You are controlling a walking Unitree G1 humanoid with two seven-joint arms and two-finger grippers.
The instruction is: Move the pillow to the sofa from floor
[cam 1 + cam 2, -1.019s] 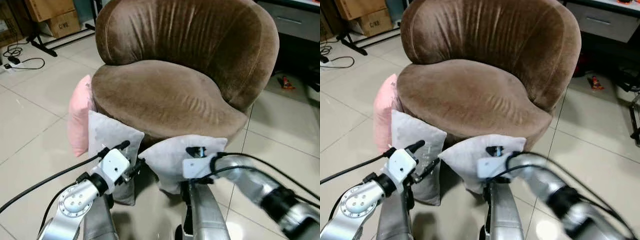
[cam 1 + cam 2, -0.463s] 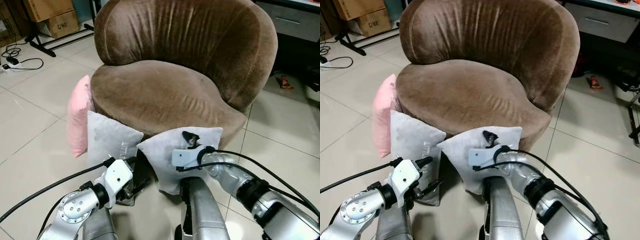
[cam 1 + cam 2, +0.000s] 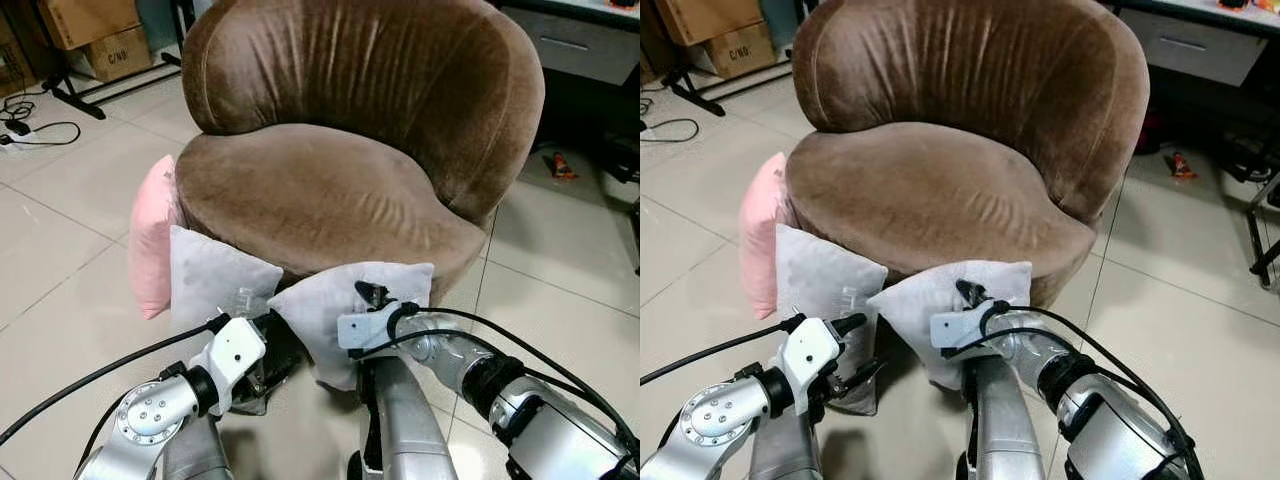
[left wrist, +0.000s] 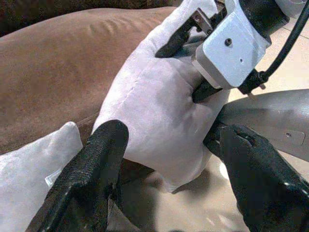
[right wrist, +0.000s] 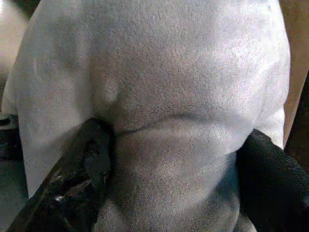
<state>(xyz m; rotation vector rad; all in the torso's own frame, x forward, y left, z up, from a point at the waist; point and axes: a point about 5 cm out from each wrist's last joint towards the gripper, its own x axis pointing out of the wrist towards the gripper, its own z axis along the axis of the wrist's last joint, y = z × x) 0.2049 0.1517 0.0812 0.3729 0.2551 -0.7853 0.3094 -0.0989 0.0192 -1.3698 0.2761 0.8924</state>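
Three cushions lean against the near side of the brown sofa: a pink pillow at the far left, a grey pillow just beside it, and a second grey pillow, the task's one, to the right of that, its top edge touching the sofa's seat front. All three stand on the tiled floor.

The right gripper is pressed into the right-hand grey pillow near its upper middle, its two black fingers dug into the fabric and pinching a fold between them, so it is clamped on the cushion. The left gripper hangs low between the two grey pillows, its fingers spread apart with nothing between them, the right-hand pillow lying beyond their tips.

Cardboard boxes and a black cable lie on the floor at the far left.
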